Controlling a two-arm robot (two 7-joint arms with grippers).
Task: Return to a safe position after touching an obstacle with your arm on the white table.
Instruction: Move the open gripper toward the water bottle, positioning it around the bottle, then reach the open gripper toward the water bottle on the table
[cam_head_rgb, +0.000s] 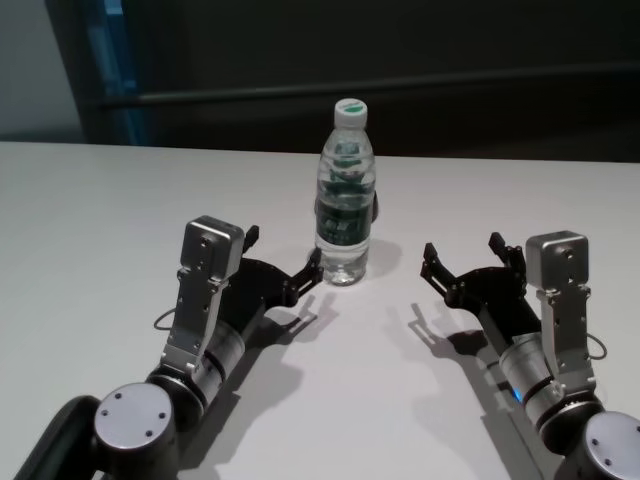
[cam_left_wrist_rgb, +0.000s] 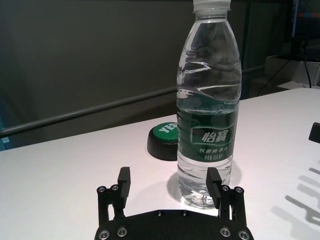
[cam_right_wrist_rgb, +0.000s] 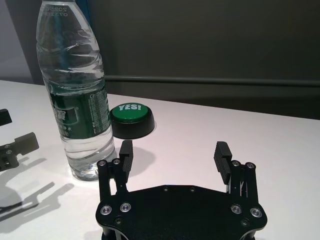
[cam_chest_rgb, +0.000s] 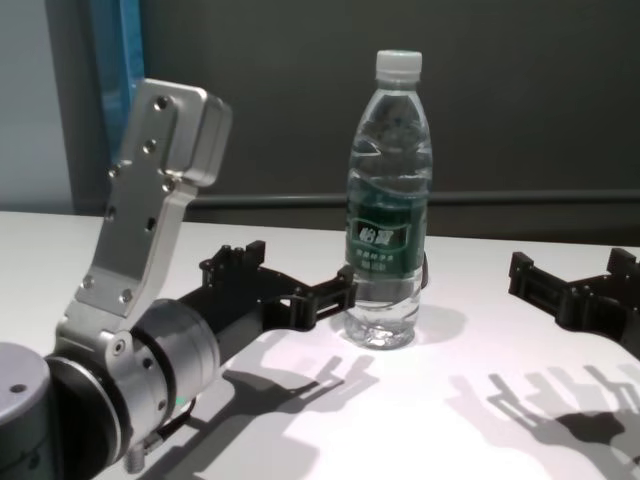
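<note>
The water bottle (cam_head_rgb: 346, 195) stands upright on the white table (cam_head_rgb: 100, 220), near the middle and toward the far side. It is clear plastic with a white screw cap (cam_head_rgb: 350, 108) and a dark green label (cam_chest_rgb: 385, 232) with white characters, and it holds water to well above the label.

The left gripper (cam_head_rgb: 285, 262) lies low over the table, just to the left of the bottle. Its jaws are spread apart and grasp nothing. In the left wrist view, 1 finger (cam_left_wrist_rgb: 214, 182) stands directly in front of the bottle's lower part, very close to it, but I cannot tell if it really touches. The other finger (cam_left_wrist_rgb: 124, 181) is well clear of the bottle.

The right gripper (cam_head_rgb: 462, 258) is on the right side, apart from the bottle, with bare table between them. Its jaws are also released and hold nothing.

Just behind the bottle sits a low black round button with a green top (cam_right_wrist_rgb: 132, 120); the word "YES!" is written on it.
</note>
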